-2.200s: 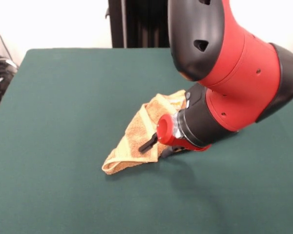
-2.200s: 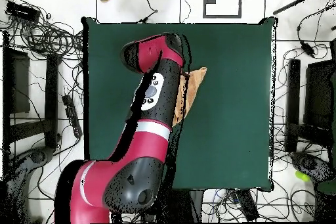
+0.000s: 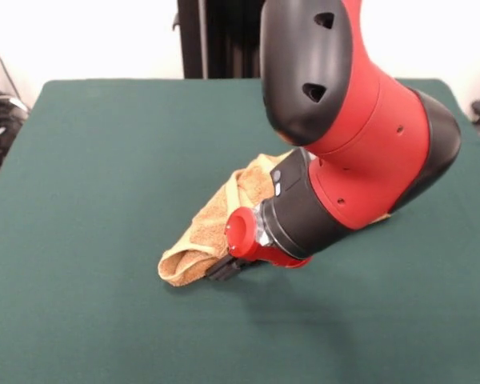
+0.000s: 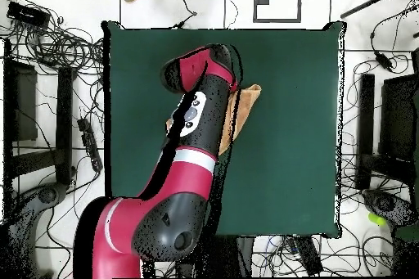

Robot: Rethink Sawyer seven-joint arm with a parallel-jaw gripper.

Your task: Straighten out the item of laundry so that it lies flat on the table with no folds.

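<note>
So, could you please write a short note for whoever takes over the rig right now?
Gripper: low at the towel's near end, touching or nearly touching it; it is shut.
Towel: bunched and folded near the middle of the table, partly hidden under the arm in the overhead view.
Done: nothing flat yet.
Left: spread the towel out until no folds remain.
</note>
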